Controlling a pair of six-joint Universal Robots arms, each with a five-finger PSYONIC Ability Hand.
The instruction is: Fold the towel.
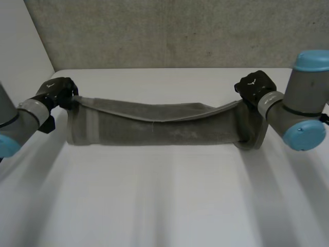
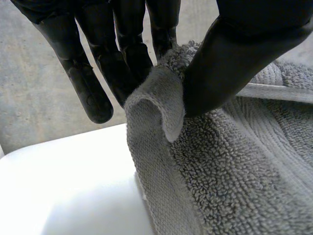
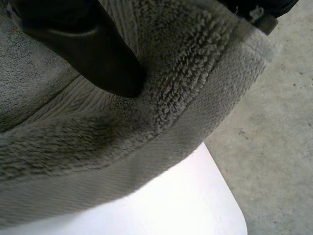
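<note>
Background: a rough grey concrete wall (image 1: 180,31) stood behind a white surface (image 1: 164,216).
Towel, position: the grey towel (image 1: 164,128) lay across the far middle of the surface as one long band running between the two hands.
Towel, form: it was doubled over. The lower layer rested on the surface. The upper layer's edge was held up at both ends and sagged in the middle.
Towel, detail: looped terry pile with a flat woven hem, and a pale stitched stripe crossing it near the left end.
Left hand (image 1: 59,92): at the towel's left end, on the upper layer's corner.
Left fingers (image 2: 122,63): nearly straight behind the corner, with the thumb (image 2: 230,68) pressed on the front. The hem was pinched between them and curled over. The outermost finger stood clear beside the cloth.
Right hand (image 1: 255,86): at the towel's right end, on the raised edge.
Right fingers (image 3: 93,58): one dark digit bore down on the pile just inside the hem, and more of the hand showed past the hem's far side. The edge was clamped between them.
</note>
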